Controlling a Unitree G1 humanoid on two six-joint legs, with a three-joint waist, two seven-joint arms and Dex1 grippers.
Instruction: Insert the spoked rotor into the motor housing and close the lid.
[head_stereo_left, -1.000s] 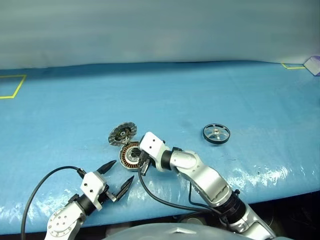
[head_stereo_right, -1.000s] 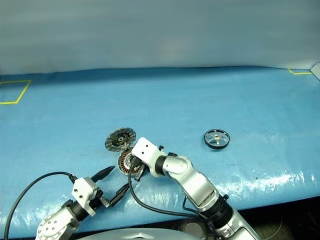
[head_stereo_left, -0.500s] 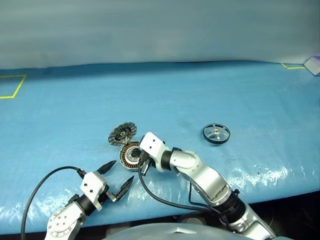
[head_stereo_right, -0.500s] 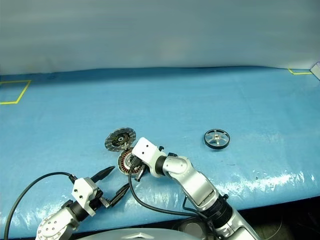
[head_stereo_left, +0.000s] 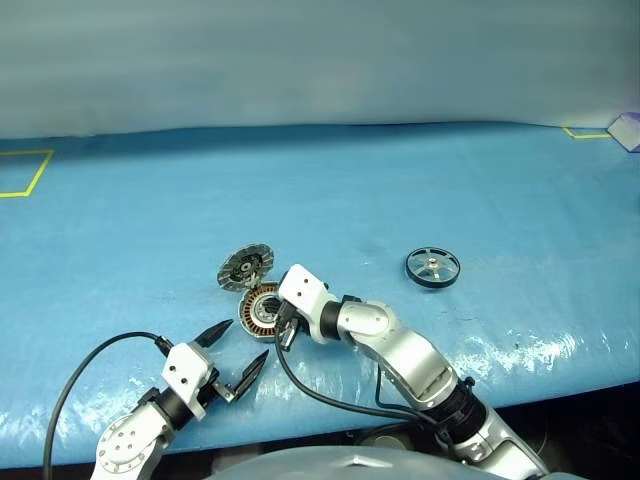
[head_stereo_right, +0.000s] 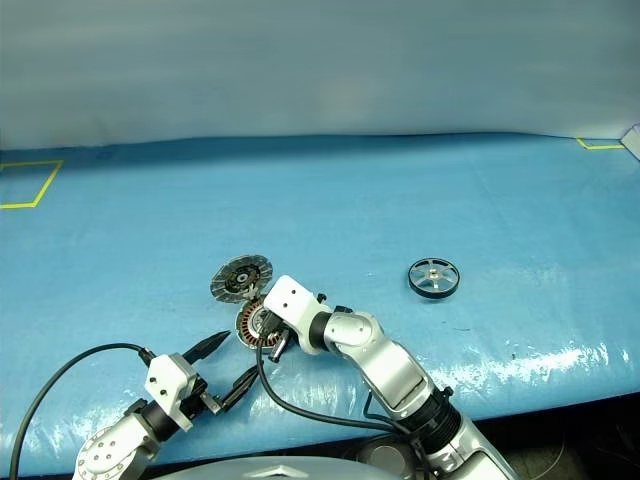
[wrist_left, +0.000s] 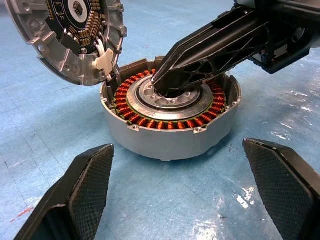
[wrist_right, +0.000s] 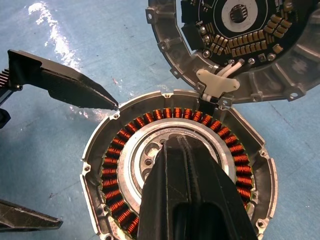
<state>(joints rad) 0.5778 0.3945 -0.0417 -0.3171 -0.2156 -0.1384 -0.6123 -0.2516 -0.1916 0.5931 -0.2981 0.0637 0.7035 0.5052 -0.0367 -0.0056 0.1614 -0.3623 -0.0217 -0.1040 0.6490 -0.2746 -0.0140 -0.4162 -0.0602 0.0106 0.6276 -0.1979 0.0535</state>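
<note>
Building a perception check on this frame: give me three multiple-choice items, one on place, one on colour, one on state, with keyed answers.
1. The spoked rotor lies:
A. inside the motor housing
B. alone on the blue table, to the right of the housing
C. in the left gripper

2. The windings in the motor housing are:
A. copper-orange
B. green
C. white

3. The lid is:
A. closed
B. swung open
C. detached, far away

Answers: 1 B, it sits apart on the table. 2 A, the coil ring shows orange. 3 B, its inner face shows, joined at the housing's edge.

Nothing has moved (arms included).
</note>
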